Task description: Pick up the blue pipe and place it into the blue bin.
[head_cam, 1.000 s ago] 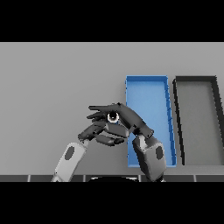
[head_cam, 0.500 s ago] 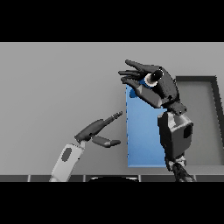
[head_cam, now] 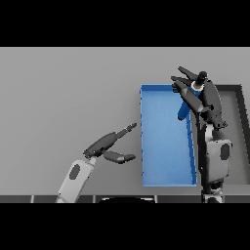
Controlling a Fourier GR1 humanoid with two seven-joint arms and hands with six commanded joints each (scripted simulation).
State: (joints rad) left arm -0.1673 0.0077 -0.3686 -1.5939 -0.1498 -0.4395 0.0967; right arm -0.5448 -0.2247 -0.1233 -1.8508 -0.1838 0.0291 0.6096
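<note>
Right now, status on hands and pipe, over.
Right hand above blue bin, fingers round blue pipe. Left hand open over table. Pipe not yet in bin. Nothing blocking.

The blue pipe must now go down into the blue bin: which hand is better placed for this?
The right hand. Its fingers already hold the blue pipe above the open blue rectangular bin, near its far right corner. The left hand rests open over the grey table, left of the bin, holding nothing.

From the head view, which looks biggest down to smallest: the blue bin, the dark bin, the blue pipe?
1. Blue bin, largest.
2. Dark bin, partly hidden by the right arm and cut off at the edge, so unsure.
3. Blue pipe, smallest, partly hidden by the right hand.
</note>
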